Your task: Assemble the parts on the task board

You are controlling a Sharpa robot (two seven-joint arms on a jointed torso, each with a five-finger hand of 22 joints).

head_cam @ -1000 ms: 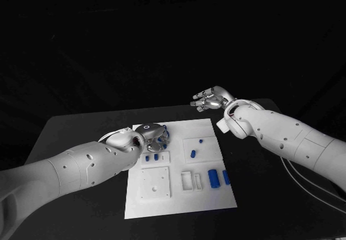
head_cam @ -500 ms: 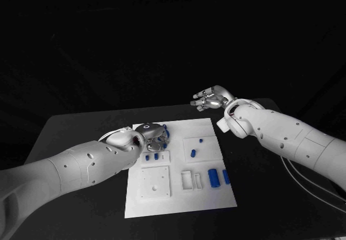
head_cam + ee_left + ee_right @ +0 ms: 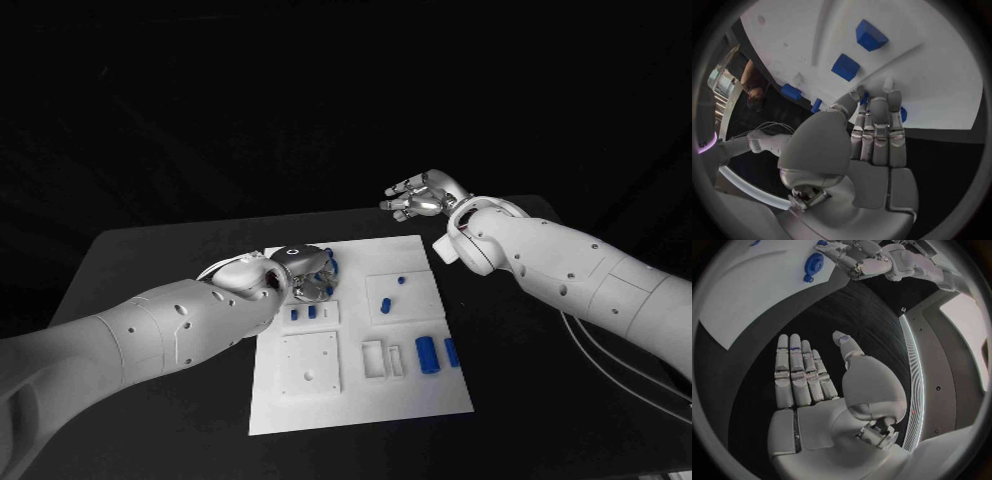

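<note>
Left hand [image 3: 300, 273] works at the far left corner of the task board [image 3: 361, 400], fingers bent down together onto the white surface; in the left wrist view a small blue part [image 3: 864, 98] sits pinched between thumb and fingertip [image 3: 892, 97], so the hand looks to be grasping it. Judging by that, the step in hand is seating this piece into its place at that corner. The next move calls for a straight push down with the piece lined up, then letting go without dragging it.

Right hand [image 3: 421, 196] hovers beyond the board's far right corner, over the black table [image 3: 144, 260], fingers straight and spread, holding nothing.

Counted in the head view: one board; two small blue pieces [image 3: 302, 313] just near the left hand; two more [image 3: 387, 306] toward the middle; two larger blue cylinders [image 3: 428, 356] at the right edge. More may be hidden under the left hand.
</note>
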